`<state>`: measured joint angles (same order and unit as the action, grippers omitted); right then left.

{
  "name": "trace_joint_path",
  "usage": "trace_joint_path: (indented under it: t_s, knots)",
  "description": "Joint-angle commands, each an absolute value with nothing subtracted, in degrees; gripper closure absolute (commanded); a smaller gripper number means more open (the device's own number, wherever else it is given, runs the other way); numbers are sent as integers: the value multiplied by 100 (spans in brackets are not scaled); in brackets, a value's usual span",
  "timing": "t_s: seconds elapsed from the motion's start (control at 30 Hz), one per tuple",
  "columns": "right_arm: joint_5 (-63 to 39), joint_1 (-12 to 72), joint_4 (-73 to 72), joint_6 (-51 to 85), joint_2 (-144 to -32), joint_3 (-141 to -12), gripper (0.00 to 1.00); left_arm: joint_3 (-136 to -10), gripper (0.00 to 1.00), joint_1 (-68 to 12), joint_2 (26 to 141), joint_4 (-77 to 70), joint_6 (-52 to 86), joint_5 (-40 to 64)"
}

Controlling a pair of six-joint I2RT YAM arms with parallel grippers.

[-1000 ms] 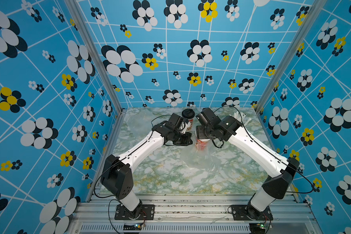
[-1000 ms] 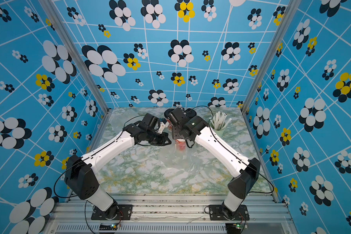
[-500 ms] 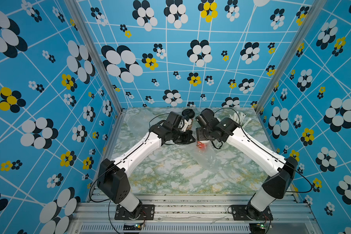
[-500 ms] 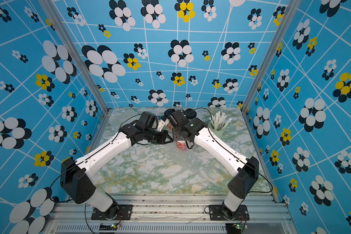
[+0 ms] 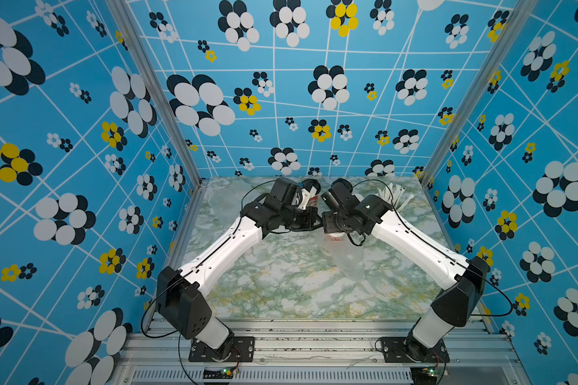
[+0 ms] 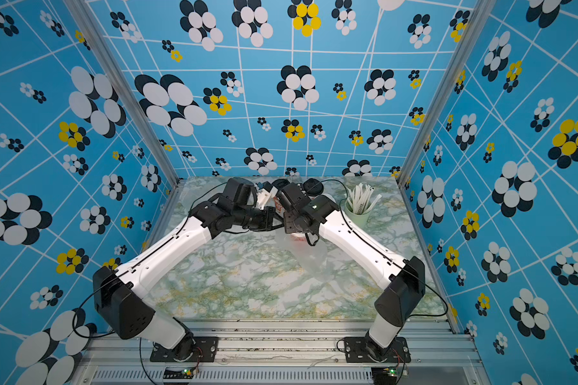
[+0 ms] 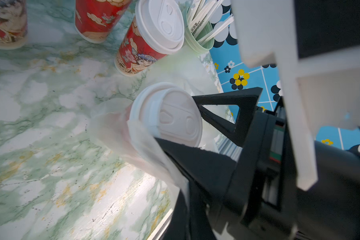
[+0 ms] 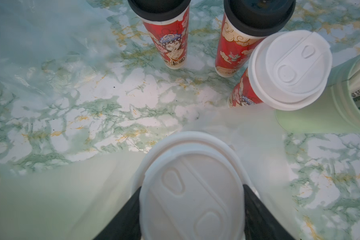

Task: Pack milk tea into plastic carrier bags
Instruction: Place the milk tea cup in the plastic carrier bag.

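Your right claw held the white-lid cup upright; your shut left claw pinched the bag beside it

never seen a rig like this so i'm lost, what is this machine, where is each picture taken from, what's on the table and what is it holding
These are two robot arms bolted at the near edge of a marble-patterned table. Both top views look down from overhead; the two close-ups come from cameras on the wrists. The right gripper has its jaws closed on a white-lidded cup, partly wrapped by a clear plastic bag. The left gripper is shut and seems to pinch the bag's film. Farther back stand two black-lidded cups, a second white-lidded cup and a green cup of straws.
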<state>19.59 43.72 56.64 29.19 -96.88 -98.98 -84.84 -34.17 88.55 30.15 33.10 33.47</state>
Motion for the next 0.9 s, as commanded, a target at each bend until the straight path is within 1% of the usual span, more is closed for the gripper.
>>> trace_joint_path:
  t_s: [0.0,0.27,0.43,0.57,0.73,0.87]
  knots:
    - [2083,4351,5722,2923,-9770,-9835,55,-8663,100,-3452,8600,2692,3443,3620]
    - [1945,4316,5569,2963,-9741,-9575,55,-8643,100,-3403,8524,2654,3513,3536]
    - [1771,4315,5296,3056,-9773,-9359,55,-8656,100,-3349,8779,3408,3123,2951]
    - [1605,4315,5083,3124,-9834,-9265,55,-8441,100,-3280,8884,3389,3120,2927]
    - [1592,4311,4945,3156,-9931,-8987,51,-8427,100,-3219,8838,3228,3164,2962]
    - [1533,4320,4887,3186,-9979,-8895,43,-8473,99,-3123,8892,3322,3137,2984]
